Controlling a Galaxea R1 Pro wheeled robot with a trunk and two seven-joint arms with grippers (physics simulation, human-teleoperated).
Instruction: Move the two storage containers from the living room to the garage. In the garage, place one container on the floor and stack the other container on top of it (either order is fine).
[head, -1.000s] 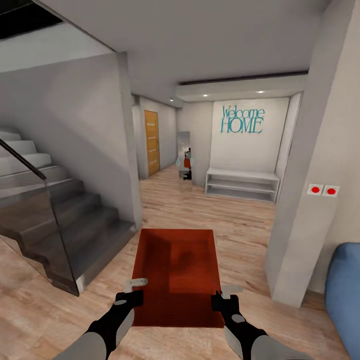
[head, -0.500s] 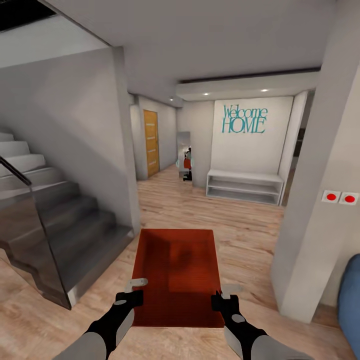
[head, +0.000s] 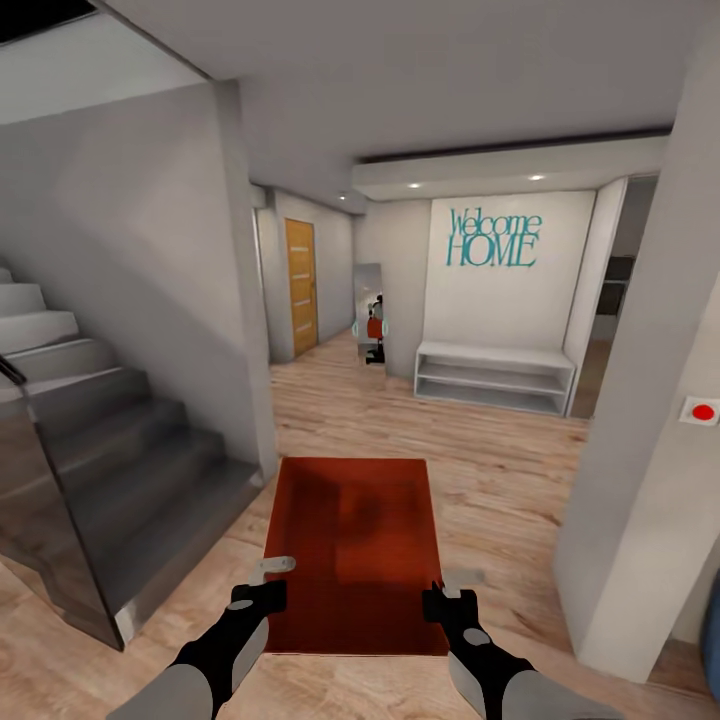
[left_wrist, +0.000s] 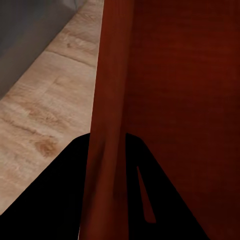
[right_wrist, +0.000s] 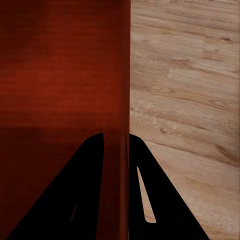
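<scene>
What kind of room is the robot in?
Probably a home's entrance hall: a "Welcome HOME" sign hangs above a white shelf bench, grey stairs rise to the left, and a light wood plank floor runs throughout.

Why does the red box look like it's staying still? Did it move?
Yes. The red box sits at the same spot between both grippers, but the stairs slid left and the pillar slid right, so robot and box rolled forward.
</scene>
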